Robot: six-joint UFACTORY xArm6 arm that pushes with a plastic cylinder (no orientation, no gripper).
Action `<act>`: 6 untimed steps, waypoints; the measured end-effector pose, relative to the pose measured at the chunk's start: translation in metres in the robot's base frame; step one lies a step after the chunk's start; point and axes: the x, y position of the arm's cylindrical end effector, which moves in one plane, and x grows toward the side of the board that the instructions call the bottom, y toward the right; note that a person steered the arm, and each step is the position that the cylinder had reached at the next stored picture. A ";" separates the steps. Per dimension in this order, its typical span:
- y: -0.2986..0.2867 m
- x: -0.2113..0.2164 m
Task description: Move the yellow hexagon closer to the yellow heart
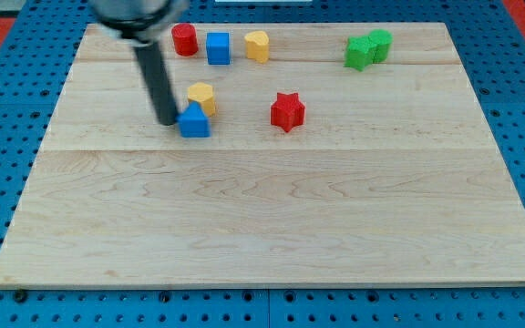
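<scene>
The yellow hexagon [202, 96] lies on the wooden board [272, 219] at the upper left. A blue block [194, 120] touches its lower left side. The yellow heart [257, 45] sits near the board's top edge, up and to the right of the hexagon. My tip [168, 120] is on the board just left of the blue block, close to touching it, and left of and below the hexagon.
A red cylinder [184, 39] and a blue cube [218, 47] stand left of the heart. A red star [287, 111] lies right of the hexagon. Two green blocks [367, 48] sit at the top right.
</scene>
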 end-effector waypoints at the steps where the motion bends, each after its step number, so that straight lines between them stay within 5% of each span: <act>1: 0.002 -0.034; 3: 0.052 -0.034; 4: 0.043 -0.073; 6: 0.078 -0.035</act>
